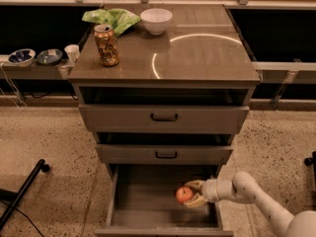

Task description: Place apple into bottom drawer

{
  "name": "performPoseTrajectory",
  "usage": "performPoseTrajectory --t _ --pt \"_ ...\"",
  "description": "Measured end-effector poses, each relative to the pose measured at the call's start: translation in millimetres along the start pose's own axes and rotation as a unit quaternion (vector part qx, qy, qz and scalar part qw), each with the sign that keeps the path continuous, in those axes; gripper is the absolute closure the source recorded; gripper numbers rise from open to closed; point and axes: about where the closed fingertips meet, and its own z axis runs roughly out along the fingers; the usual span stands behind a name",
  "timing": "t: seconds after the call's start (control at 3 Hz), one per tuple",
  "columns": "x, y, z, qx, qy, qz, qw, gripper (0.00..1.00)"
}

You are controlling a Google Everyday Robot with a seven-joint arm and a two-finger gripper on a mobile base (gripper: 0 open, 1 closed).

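Note:
The apple (184, 194) is small, round and red-orange. My gripper (191, 193) is shut on it, its pale fingers (196, 184) above and below the fruit. It reaches in from the lower right on a white arm (249, 192). The apple hangs inside the open bottom drawer (143, 204), over the right part of its flat floor, close to the right wall. I cannot tell whether the apple touches the floor. The two shallower drawers with black handles (164, 117) are above it.
On the cabinet top (197, 53) stand a soda can (106, 45), a white bowl (156, 20) and a green bag (112, 18). Small bowls and a cup (72, 53) sit on a low shelf at left. A black leg (22, 191) lies on the floor at lower left.

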Motion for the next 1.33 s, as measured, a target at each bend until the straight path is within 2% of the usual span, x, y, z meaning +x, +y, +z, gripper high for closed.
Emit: performPoseTrajectory --t 0.33,0.67,1.0,1.33 --pt "14 13 28 -0.004 -0.008 0.007 0.9999 1.0" --pt "17 23 57 -0.004 -0.015 0.018 0.9997 1.0" --pt "21 30 85 0.025 -0.019 -0.008 0.9995 0.81" --pt "44 25 117 0.056 0.008 -0.029 0.998 0.5"
